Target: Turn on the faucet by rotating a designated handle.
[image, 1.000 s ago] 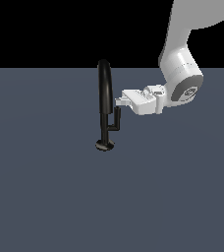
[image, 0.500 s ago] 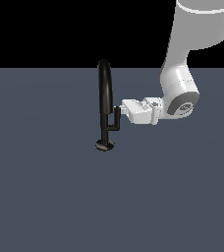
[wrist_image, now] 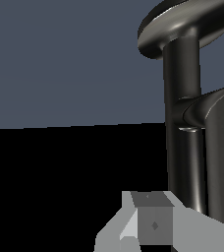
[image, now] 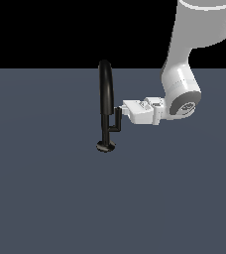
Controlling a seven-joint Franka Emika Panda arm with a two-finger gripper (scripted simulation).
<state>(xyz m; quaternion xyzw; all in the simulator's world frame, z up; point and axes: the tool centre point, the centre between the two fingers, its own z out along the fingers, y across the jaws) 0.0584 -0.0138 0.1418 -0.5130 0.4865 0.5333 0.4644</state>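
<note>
Fingers [image: 121, 109] pointing at handle upright from exterior view's right, touching or just beside it; apart or together: cannot tell. Reaching in sideways on white arm [image: 184, 74], gripper [image: 124, 110] hanging above grey floor [image: 45, 188]. Standing mid-floor, black faucet [image: 105, 94] arching tall over round base. Branching off stem, L-shaped handle [image: 117, 122] sitting low, facing gripper.

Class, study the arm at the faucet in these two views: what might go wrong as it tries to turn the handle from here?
1. The gripper meets only the top of the thin handle; in a push it might slide off.
2. The spout stands right beside the fingertips, so a drift towards the exterior view's left could press it instead and turn nothing.
3. Whether the jaws enclose the handle is unclear in both views, so the contact may be weaker than it looks.
</note>
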